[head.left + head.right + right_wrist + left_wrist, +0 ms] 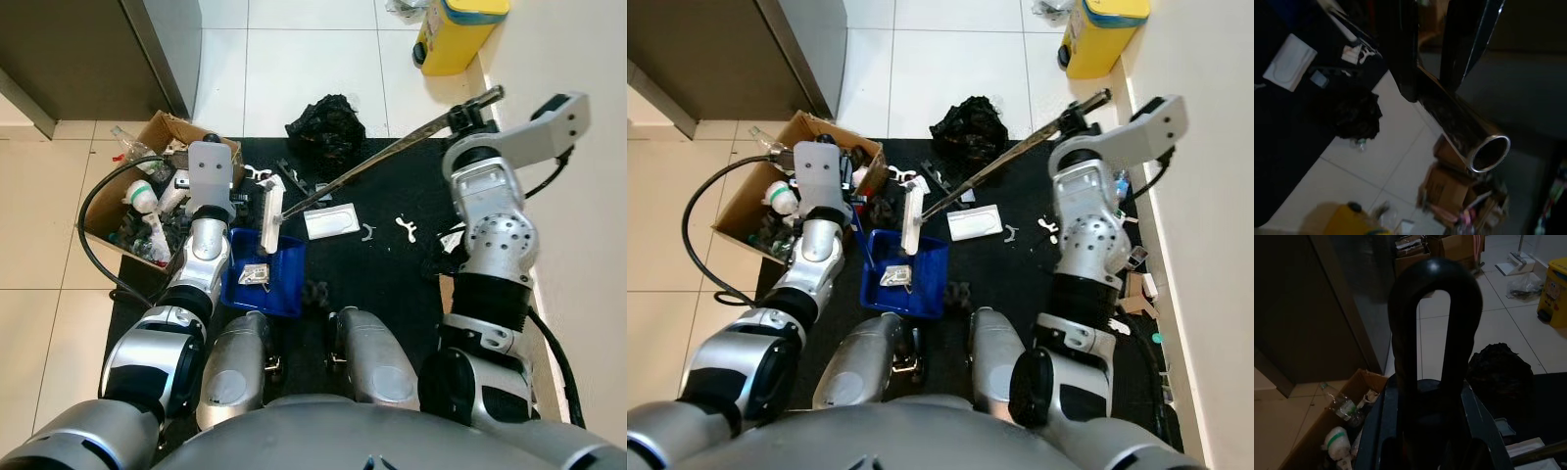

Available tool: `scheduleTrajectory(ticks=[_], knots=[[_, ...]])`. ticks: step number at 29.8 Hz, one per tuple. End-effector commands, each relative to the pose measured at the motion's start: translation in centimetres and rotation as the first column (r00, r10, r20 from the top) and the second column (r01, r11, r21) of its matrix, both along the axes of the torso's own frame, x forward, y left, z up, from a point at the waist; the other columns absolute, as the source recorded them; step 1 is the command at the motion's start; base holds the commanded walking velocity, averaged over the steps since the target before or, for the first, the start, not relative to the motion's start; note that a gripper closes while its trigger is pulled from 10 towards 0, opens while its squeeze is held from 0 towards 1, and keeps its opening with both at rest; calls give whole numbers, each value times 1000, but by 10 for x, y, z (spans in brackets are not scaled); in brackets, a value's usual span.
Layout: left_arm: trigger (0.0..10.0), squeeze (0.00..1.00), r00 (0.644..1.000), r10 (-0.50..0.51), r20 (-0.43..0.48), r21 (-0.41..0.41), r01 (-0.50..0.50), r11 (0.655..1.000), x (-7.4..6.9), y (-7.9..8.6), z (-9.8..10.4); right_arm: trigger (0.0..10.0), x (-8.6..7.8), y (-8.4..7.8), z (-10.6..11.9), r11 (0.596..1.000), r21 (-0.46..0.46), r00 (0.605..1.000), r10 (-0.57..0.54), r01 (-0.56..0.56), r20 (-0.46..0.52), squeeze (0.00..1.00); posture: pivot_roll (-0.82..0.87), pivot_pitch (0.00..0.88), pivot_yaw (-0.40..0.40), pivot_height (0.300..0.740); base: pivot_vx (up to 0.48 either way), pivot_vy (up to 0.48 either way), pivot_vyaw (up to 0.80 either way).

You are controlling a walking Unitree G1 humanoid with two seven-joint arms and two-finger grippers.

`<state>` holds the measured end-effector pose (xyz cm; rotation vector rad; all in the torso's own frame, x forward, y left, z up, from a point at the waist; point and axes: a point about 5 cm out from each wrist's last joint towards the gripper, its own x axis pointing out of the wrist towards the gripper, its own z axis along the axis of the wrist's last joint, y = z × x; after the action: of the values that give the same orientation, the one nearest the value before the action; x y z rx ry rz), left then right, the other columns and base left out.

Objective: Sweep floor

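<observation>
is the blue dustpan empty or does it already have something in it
Not empty. A crumpled pale scrap lies inside the blue dustpan, and the white broom head rests at its rim.

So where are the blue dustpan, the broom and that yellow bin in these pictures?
blue dustpan [281, 284]: left eye view, on its bare blue floor.
broom [377, 161]: left eye view, midway along its long handle.
yellow bin [453, 37]: left eye view, on its yellow side wall.

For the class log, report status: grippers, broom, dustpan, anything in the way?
Right gripper shut on broom handle. Left gripper on blue dustpan, grip unclear. White scraps and black bag lie on the mat.
</observation>
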<state>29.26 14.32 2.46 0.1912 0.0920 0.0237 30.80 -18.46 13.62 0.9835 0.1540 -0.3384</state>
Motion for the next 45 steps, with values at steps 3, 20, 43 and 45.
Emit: scheduleTrajectory(ticks=[3, 20, 43, 45], knots=[[10000, 0, 999, -1, -47, 44, 3, 999, -5, 3, -8, 10000, 1, -20, 20, 992, -114, 995, -36, 47, 96, 0, -12, 40, 8, 740, 0, 0, 0], [10000, 0, 999, -12, -50, 49, 14, 999, -4, 2, -8, 10000, -17, -45, 16, 789, -585, 981, 185, -188, -65, 0, -33, 46, 14, 740, 0, 0, 0], [10000, 0, 999, -3, -49, 51, 6, 999, -3, 3, -8, 10000, -27, -1, -50, 919, -316, 967, 191, -237, -169, 0, -15, 39, 11, 740, 0, 0, 0], [10000, 0, 999, -3, -49, 51, 6, 999, -3, 3, -7, 10000, -25, -1, -48, 936, -288, 976, 170, -203, -135, 0, -15, 39, 11, 740, 0, 0, 0]])
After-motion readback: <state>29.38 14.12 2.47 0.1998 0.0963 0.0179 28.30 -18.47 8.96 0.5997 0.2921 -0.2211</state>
